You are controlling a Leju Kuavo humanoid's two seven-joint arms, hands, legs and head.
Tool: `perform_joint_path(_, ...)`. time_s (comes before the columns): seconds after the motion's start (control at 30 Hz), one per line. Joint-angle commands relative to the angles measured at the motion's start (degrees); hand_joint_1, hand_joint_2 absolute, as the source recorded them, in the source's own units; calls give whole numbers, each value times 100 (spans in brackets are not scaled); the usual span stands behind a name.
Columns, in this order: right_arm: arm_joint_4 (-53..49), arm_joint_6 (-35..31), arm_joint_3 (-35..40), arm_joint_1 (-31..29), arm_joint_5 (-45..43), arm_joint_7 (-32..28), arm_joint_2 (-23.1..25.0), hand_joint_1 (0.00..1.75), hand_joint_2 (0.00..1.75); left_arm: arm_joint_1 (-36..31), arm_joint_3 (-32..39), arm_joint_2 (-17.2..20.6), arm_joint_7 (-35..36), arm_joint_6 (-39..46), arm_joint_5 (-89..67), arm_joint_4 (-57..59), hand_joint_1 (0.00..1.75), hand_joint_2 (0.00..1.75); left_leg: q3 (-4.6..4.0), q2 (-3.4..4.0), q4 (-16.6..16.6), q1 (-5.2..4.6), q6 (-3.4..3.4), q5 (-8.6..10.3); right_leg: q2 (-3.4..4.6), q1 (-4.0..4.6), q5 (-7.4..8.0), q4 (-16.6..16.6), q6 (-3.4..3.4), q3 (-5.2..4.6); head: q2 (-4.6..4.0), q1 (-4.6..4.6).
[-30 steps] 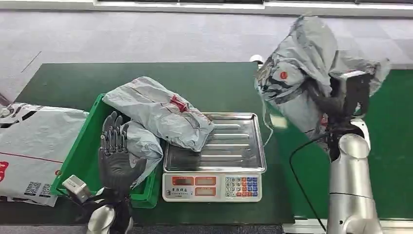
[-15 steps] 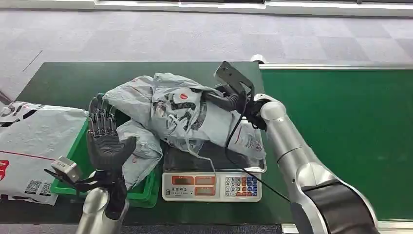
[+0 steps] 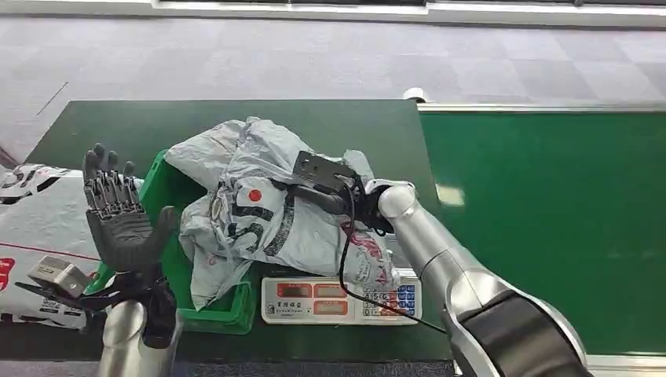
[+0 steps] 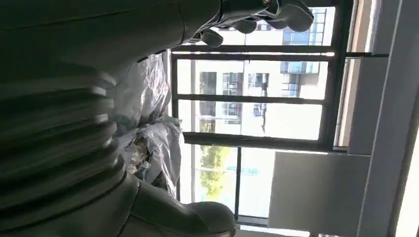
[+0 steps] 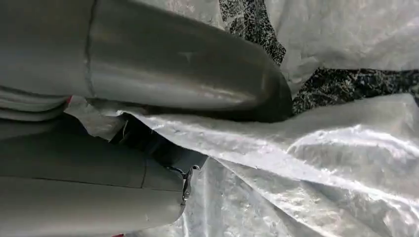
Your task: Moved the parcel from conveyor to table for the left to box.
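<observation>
The right hand [image 3: 334, 196] had carried the parcel [image 3: 275, 224] further left since the earlier frame, its fingers holding it over the scale [image 3: 339, 298] and the green bin [image 3: 161, 188]. The left hand [image 3: 118, 220] had risen, fingers spread wide, holding nothing.

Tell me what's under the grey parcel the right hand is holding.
The grey parcel covers the scale, whose display panel alone shows; another parcel peeks out behind. The weighing tray is hidden.

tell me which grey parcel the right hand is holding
The crumpled grey parcel over the scale, gripped by the right hand; the flat one lies untouched outside the bin.
</observation>
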Motion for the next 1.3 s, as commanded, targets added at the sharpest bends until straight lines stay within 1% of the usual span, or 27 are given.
perform_joint_path(0.03, 500, 26, 761, -185, 140, 37, 51, 0, 0, -24, 426, -109, -22, 76, -24, -124, 0, 175, 12, 10, -11, 2, -2, -1, 8, 3, 1, -9, -8, 7, 0, 0)
perform_joint_path(0.1, 494, -92, 763, -154, 98, 16, 65, 0, 0, -1, 557, -169, -41, 139, -38, -330, 0, 175, 11, 7, -10, 3, -1, -1, 5, 5, 1, -11, -7, 8, 0, 2)
perform_joint_path(0.13, 436, -285, 753, -127, 80, -36, 59, 0, 0, 5, 577, -168, -44, 150, -111, -426, 0, 175, 6, 10, -4, 3, -1, -2, 8, 4, 1, -5, -5, 2, 0, 0)
perform_joint_path(0.27, 409, -372, 684, -115, 11, -72, 56, 0, 0, 7, 582, -158, -17, 145, -159, -505, 0, 175, 5, 9, -4, 2, 0, -1, 7, 3, 1, -4, -5, 1, 0, 2)
perform_joint_path(0.4, 154, -1326, 589, -151, 4, -118, 45, 0, 0, 191, 464, -100, -18, 245, -461, -706, 0, 175, 3, 13, -4, 2, 0, -1, 10, 3, 2, -4, -5, -3, 0, 2)
perform_joint_path(0.43, -75, -1834, 533, -109, 38, -201, 23, 0, 0, 309, 373, -85, -81, 377, -663, -834, 0, 175, 5, 16, -6, 4, -1, -1, 13, 5, 3, -6, -7, -2, 0, 0)
perform_joint_path(0.47, -150, -1885, 518, -111, 35, -208, 19, 0, 0, 347, 336, -70, -110, 394, -721, -891, 0, 175, 1, 15, -3, 1, 0, -2, 13, 2, 2, -3, -5, -6, 0, 2)
perform_joint_path(0.53, -757, -2425, 320, 106, 31, -158, -98, 0, 0, 433, 110, -6, -83, 559, -1055, -1075, 0, 175, 5, 18, -7, 3, 0, -2, 15, 4, 3, -8, -8, -1, 0, 2)
perform_joint_path(0.57, -1172, -2708, 139, 279, -5, -230, -166, 0, 0, 400, -95, 115, -70, 594, -1211, -1108, 0, 175, 0, 11, -4, 4, 0, -2, 8, 5, 1, -5, -7, -4, 0, 0)
perform_joint_path(0.6, -1424, -2790, 6, 366, -50, -254, -226, 0, 0, 340, -214, 190, 12, 645, -1311, -1088, 0, 175, -2, 2, -1, 3, -1, -1, 0, 4, 0, -3, -5, -5, 0, 2)
perform_joint_path(0.63, -1835, -2862, -175, 534, -109, -240, -296, 0, 0, 223, -380, 297, 286, 756, -1560, -995, 0, 175, -2, -14, -5, 8, -1, 2, -17, 9, -2, -10, -7, 2, 0, 0)
perform_joint_path(0.7, -2568, -3165, -513, 858, -147, -411, -413, 0, 0, 34, -655, 456, 643, 680, -1764, -776, 0, 175, -2, -22, -6, 7, -1, 4, -29, 8, -4, -10, -7, 1, 0, 2)
perform_joint_path(0.77, -3350, -3332, -837, 1222, -180, -556, -516, 0, 0, -183, -915, 535, 888, 536, -2043, -472, 0, 175, -4, -44, -7, 7, -1, 9, -50, 8, -6, -12, -7, 5, 0, 0)
perform_joint_path(0.87, -3596, -3302, -880, 1338, -173, -560, -569, 0, 0, -264, -964, 520, 907, 542, -2092, -335, 0, 175, -2, -53, -10, 5, 1, 12, -59, 6, -5, -15, -6, 9, 0, 0)
perform_joint_path(0.9, -3844, -3646, -1060, 1476, -148, -836, -519, 0, 0, -344, -1112, 602, 1179, 322, -2304, -192, 0, 175, -4, -37, -6, 2, 1, 10, -42, 3, -2, -12, -5, 3, 0, 2)
perform_joint_path(0.93, -3928, -3635, -1074, 1516, -145, -812, -541, 0, 0, -386, -1127, 569, 1179, 320, -2306, -123, 0, 175, -4, -21, -4, 0, 1, 5, -25, 0, -2, -7, -4, -2, 0, 2)
perform_joint_path(0.97, -4279, -3773, -1218, 1686, -194, -918, -547, 0, 0, -526, -1294, 608, 1360, 159, -2523, 113, 0, 175, -1, -26, -11, 1, 1, 8, -32, 1, 0, -15, -6, 4, 0, 0)
perform_joint_path(1.0, -4463, -3771, -1242, 1773, -187, -889, -586, 0, 0, -591, -1331, 577, 1361, 174, -2556, 230, 0, 175, -5, -16, -4, 1, 0, 6, -26, 1, -1, -9, -5, -5, 0, 2)
perform_joint_path(1.03, -4463, -3771, -1242, 1773, -187, -889, -586, 0, 0, -591, -1331, 577, 1361, 174, -2556, 230, 0, 175, -3, -38, -11, 2, 0, 11, -51, 3, -2, -15, -7, 5, 0, 0)
perform_joint_path(1.07, -4598, -3796, -1289, 1841, -191, -895, -593, 0, 0, -647, -1413, 616, 1435, 150, -2686, 327, 0, 175, -5, -41, -11, 1, -1, 13, -52, 1, -2, -15, -9, -2, 0, 2)
perform_joint_path(1.1, -4782, -3835, -1351, 1931, -194, -903, -586, 0, 0, -724, -1511, 654, 1522, 111, -2815, 441, 0, 175, -7, -25, -2, -1, -1, 7, -35, 0, -2, -10, -6, -7, 0, 2)
perform_joint_path(1.13, -4949, -3865, -1405, 2009, -219, -926, -577, 0, 0, -816, -1617, 668, 1585, 35, -2900, 561, 0, 175, -3, -41, -8, 2, -1, 10, -52, 3, -3, -16, -8, 4, 0, 2)
perform_joint_path(1.17, -5202, -3883, -1502, 2134, -226, -929, -583, 0, 0, -979, -1845, 700, 1727, -57, -3161, 763, 0, 175, -1, -34, -9, 3, -1, 9, -44, 4, -1, -19, -8, 4, 0, 0)
perform_joint_path(1.23, -5336, -3873, -1531, 2192, -219, -905, -599, 0, 0, -1072, -1928, 626, 1773, -24, -3228, 900, 0, 175, -6, -22, -3, 0, 0, 7, -34, 1, -1, -10, -8, -9, 0, 0)
perform_joint_path(1.27, -5385, -3860, -1555, 2216, -223, -891, -590, 0, 0, -1133, -2013, 607, 1806, -51, -3278, 971, 0, 175, -5, -38, -8, 1, 0, 12, -51, 3, -1, -17, -10, -5, 0, 0)
perform_joint_path(1.3, -5437, -3811, -1583, 2246, -270, -899, -582, 0, 0, -1173, -2076, 581, 1824, -73, -3301, 1029, 0, 175, -9, -21, -1, -2, 0, 7, -33, -1, -1, -7, -8, -12, 0, 4)
